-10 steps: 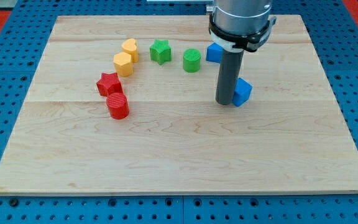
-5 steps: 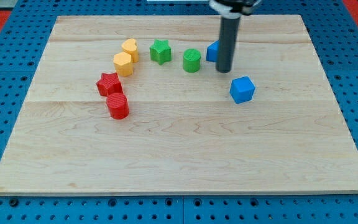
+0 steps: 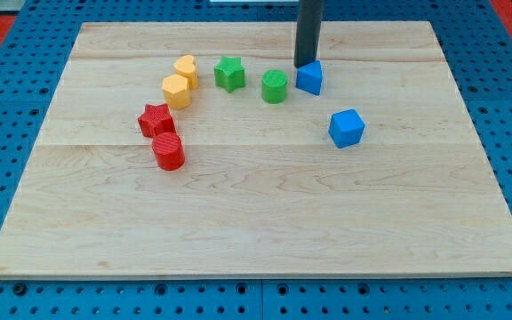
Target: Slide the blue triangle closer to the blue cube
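Item: my tip (image 3: pixel 307 65), end of a plain dark rod with no fingers to open or close, stands touching or just beside the top-left side of the blue triangle (image 3: pixel 309 78), on its far-edge side, near the table's far edge right of centre. Item: blue cube (image 3: pixel 346 128) lies apart from the triangle, toward the near-right corner, so the tip sits roughly opposite it, and a push toward the near-right should close the gap. Adjacent: green cylinder (image 3: pixel 274 86), just left of the triangle.

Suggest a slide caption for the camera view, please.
My tip sits just behind the blue triangle, the blue cube nearby.
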Robot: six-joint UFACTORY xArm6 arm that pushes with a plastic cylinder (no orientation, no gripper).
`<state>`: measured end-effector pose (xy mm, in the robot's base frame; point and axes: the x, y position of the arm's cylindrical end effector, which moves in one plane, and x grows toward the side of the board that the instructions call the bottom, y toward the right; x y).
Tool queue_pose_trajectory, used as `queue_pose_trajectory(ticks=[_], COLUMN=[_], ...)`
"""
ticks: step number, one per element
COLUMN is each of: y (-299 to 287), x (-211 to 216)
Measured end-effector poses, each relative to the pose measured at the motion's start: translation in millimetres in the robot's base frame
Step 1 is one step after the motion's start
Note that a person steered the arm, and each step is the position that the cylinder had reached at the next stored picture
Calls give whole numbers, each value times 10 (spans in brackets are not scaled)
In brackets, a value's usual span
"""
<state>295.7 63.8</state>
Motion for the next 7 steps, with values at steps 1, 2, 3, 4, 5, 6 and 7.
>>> queue_pose_trajectory(ticks=[1,2,3,4,5,6,7], y=[87,222,246,342,358,360,468], x=[175,374,374,363,342,315,357])
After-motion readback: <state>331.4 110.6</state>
